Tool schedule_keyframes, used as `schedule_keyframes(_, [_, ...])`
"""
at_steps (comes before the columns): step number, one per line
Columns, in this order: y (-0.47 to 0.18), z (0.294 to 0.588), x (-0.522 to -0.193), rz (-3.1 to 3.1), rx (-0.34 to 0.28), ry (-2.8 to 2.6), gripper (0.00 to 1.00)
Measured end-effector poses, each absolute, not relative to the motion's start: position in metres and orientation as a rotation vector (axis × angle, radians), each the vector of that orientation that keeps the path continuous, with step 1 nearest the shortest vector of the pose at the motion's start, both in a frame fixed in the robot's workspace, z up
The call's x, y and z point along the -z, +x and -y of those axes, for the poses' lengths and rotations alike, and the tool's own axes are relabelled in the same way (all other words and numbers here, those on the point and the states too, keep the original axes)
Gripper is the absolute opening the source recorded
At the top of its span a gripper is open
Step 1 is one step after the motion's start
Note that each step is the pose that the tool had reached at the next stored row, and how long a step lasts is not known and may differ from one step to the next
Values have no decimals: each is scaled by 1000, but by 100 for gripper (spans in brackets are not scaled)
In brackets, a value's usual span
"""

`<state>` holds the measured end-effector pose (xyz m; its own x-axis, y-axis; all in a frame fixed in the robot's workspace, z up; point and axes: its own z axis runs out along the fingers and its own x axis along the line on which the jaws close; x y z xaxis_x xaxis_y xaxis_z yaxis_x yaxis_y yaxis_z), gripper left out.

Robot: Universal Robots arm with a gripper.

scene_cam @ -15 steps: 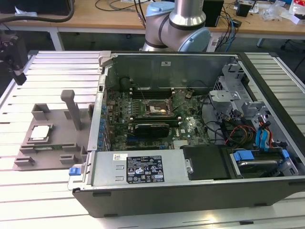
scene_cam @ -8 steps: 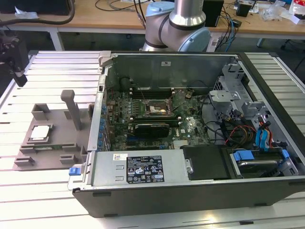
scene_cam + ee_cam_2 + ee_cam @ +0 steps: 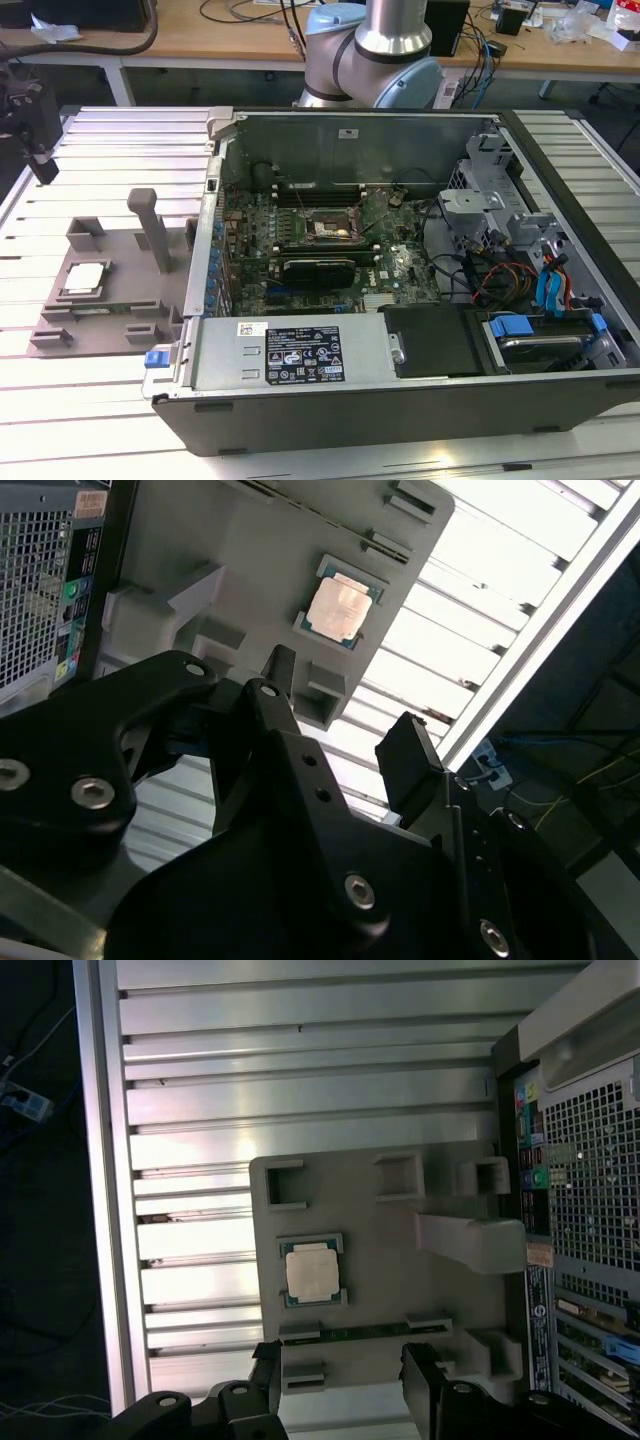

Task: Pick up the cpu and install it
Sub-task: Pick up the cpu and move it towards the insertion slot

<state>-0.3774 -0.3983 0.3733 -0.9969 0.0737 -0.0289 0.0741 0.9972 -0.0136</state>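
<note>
The cpu point(image 3: 84, 277), a small square chip with a silvery top, lies flat in a recess of the grey holder plate point(image 3: 125, 300) to the exterior view's left of the open computer case. Both wrist views show the cpu point(image 3: 340, 608) point(image 3: 312, 1272) lying untouched. My gripper point(image 3: 38, 160) hangs above the slatted table, beyond the plate's far left corner and well apart from the chip. The black fingers point(image 3: 265, 1380) stand open with nothing between them, and the gripper point(image 3: 345, 720) point(image 3: 345, 1378) is off to one side of the chip. The dark square socket point(image 3: 325, 230) sits on the motherboard inside the case.
A tall grey post point(image 3: 152, 228) rises from the holder plate beside the case wall point(image 3: 205, 260). The case holds a labelled grey box point(image 3: 300, 355) in front and a drive cage with blue cables point(image 3: 545, 290) at the right. The arm's base point(image 3: 370, 55) stands behind the case.
</note>
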Motion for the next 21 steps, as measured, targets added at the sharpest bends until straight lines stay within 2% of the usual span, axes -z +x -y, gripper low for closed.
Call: schedule_keyframes(21, [-377, 398, -360, -3111, 23, 115, 60])
